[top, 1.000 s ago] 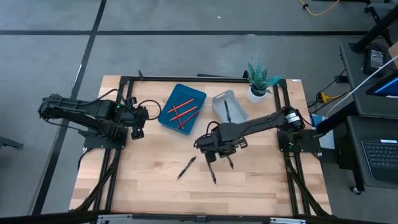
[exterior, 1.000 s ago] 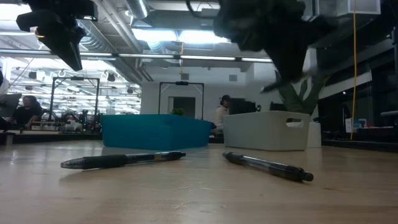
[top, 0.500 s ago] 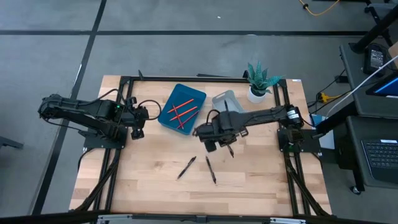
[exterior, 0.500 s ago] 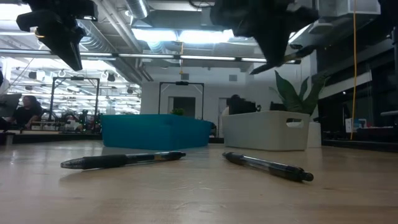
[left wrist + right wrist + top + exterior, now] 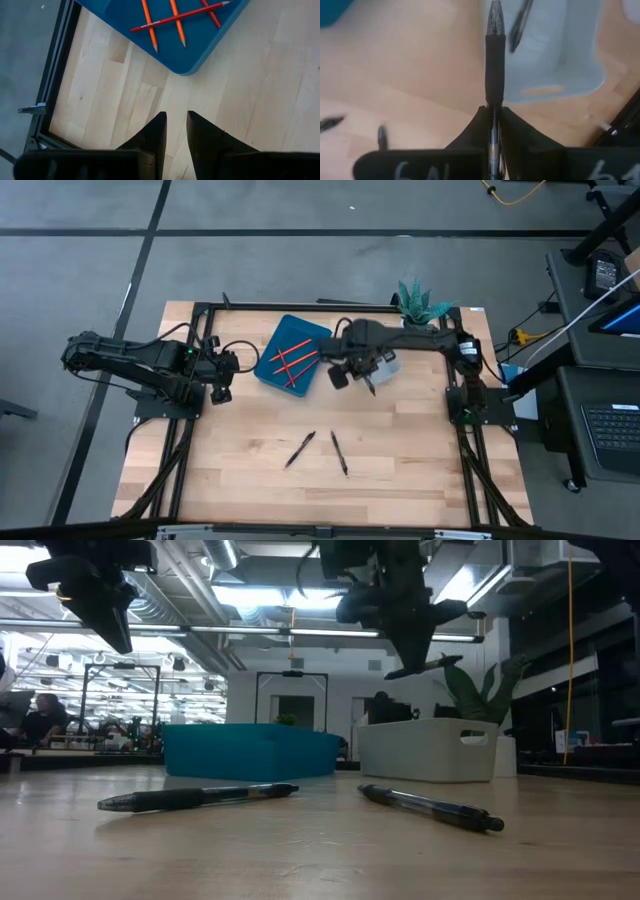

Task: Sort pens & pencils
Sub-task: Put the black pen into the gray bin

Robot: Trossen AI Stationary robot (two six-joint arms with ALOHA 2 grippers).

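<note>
I've got my right gripper [image 5: 493,116] pinched on a slim black pen [image 5: 494,60], lifted well off the wooden table [image 5: 400,470] and hanging just beside the near edge of the pale grey plastic bin [image 5: 555,55]. The barrel sticks out past my fingertips, tip toward the bin. One black pen [image 5: 519,22] already lies in there (good company for this one).

Two more black pens wait on the bare wood, one [image 5: 300,449] angled to the left, the other [image 5: 340,453] just beside it. The thin red-orange pencils [image 5: 292,358] sit crossed in the blue rectangular tray [image 5: 275,375] next door, so that half looks settled.

My left gripper [image 5: 174,131] hovers above the table near the blue tray's corner, fingers a narrow gap apart, holding nothing.

Risks from here, as I judge them: I hold the pen near its middle, but it could still pivot in my grip. If I let go before I'm properly over the bin, it may strike the rim and roll off across the table. Drift sideways and it lands among the pencils, wrong home entirely.
</note>
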